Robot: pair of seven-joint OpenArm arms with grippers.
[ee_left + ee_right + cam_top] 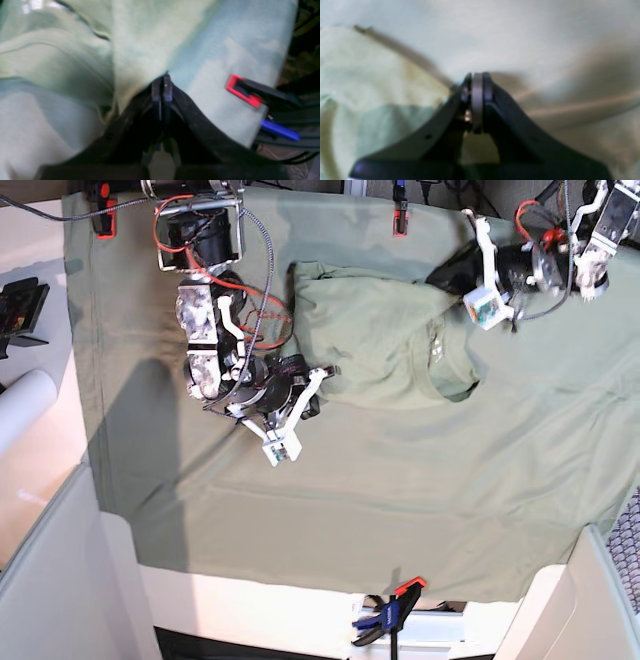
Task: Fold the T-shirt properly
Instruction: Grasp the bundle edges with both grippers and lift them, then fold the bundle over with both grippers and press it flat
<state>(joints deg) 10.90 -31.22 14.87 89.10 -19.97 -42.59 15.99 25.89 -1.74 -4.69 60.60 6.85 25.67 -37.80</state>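
The T-shirt (375, 340) lies toward the far side of the surface, on top of the big green cloth (400, 510) that covers it. The shirt is partly folded, its round collar (448, 375) facing the near right and its body bunched into a rough rectangle.

The left end effector (455, 275) sits at the shirt's far right corner. In its wrist view the black jaws are pressed together with a pinch of the shirt's fabric (140, 50) rising out from between them, so it is gripping the T-shirt. Beside it, a red-and-blue clamp (241, 91) bites the edge of the cloth.

The right end effector (318, 375) is at the shirt's near left edge, its arm (210, 330) trailing red and black cables. Its wrist view is blurred; the jaws look closed flat against each other, with the shirt's pale fabric (370, 80) right at the tips, though I cannot tell whether any of it is caught between them.

More clamps hold the cloth: red ones (400, 222) along the far edge, and an orange-and-blue one (390, 612) at the near edge. A white roll (22, 408) rests off to the left.
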